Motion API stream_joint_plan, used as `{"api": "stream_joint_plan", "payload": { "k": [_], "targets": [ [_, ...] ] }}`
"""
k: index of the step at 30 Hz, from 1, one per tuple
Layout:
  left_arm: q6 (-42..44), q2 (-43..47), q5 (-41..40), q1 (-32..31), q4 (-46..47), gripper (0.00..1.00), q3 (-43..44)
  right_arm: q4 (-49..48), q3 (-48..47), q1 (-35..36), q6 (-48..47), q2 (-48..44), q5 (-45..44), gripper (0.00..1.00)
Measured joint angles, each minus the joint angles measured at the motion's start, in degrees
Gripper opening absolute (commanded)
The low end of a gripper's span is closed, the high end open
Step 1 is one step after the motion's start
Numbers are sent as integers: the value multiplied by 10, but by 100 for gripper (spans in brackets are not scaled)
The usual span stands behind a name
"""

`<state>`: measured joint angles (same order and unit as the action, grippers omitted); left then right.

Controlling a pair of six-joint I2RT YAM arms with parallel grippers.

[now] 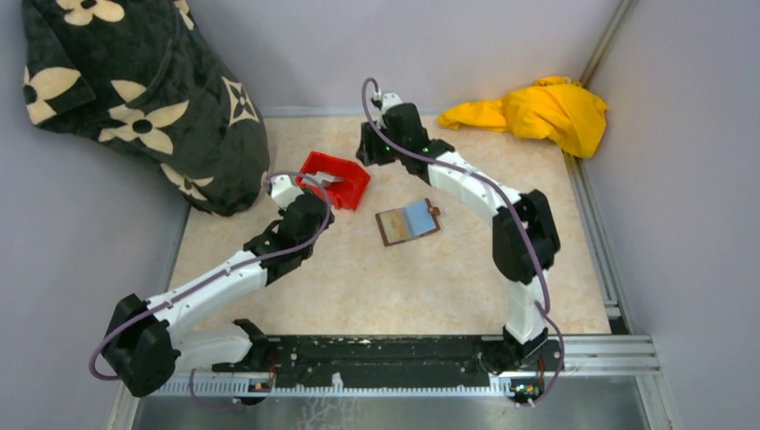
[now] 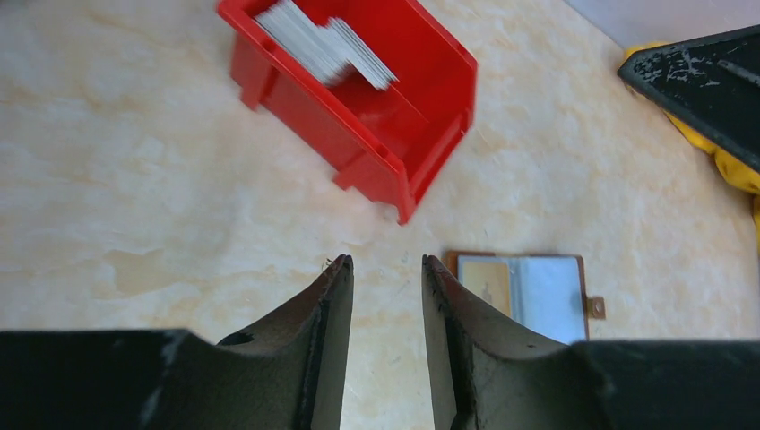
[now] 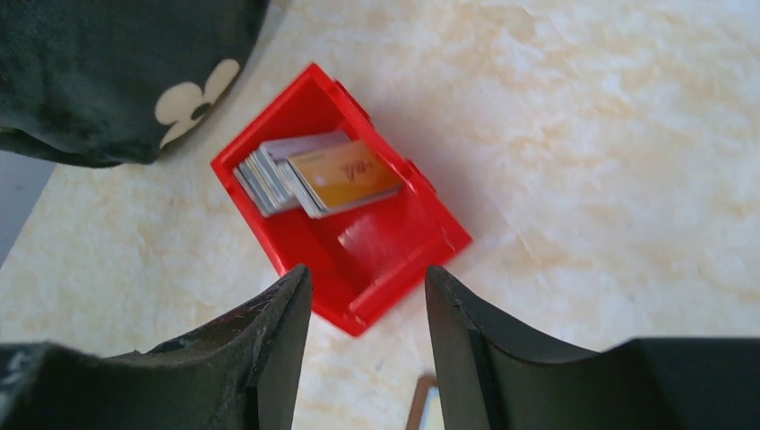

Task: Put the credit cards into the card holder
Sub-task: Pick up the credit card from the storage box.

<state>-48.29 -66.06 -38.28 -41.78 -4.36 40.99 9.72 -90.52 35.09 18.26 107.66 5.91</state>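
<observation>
Currently, item one: the red bin [image 3: 376, 269], my landmark for everything below. Item two: the credit cards [image 3: 314, 175], a leaning stack inside the bin against its back wall, the topmost orange-yellow, the others pale grey-white and fanned a little. Item three: the card holder [image 1: 408, 221], lying opened flat on the table [image 1: 376, 287], near the bin but apart from it, on the side toward the right arm's base; one half shows tan and the other pale blue, and I cannot tell whether that blue is a card or a lining. Item four: the left gripper [image 2: 385, 264], hanging off the bin's near side with its fingers parted by a narrow gap and nothing between them. Item five: the right gripper [image 3: 367, 273], off the bin's back-right corner and looking down into it, fingers spread wider, likewise bare. Handling notes, my judgement only: the cards look light, thin, stiff and slick, and liable to slide over one another. I would take the top card by its raised free edge, one finger on each face, rather than trying to lift it flat. The holder looks soft and light, so it may shift when a card is pushed into a pocket.
</observation>
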Motion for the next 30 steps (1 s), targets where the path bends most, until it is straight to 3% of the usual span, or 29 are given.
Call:
{"api": "stream_joint_plan", "payload": {
  "k": [7, 11, 30],
  "targets": [
    [-35, 11, -23, 68, -17, 41, -31, 92, -226, 15, -68, 158, 43, 55],
    [-62, 1, -10, 111, -16, 41, -48, 132, -311, 24, -94, 223, 67, 55],
    [-133, -122, 116, 210, 61, 41, -48, 169, -446, 45, -143, 358, 141, 58]
  ]
}}
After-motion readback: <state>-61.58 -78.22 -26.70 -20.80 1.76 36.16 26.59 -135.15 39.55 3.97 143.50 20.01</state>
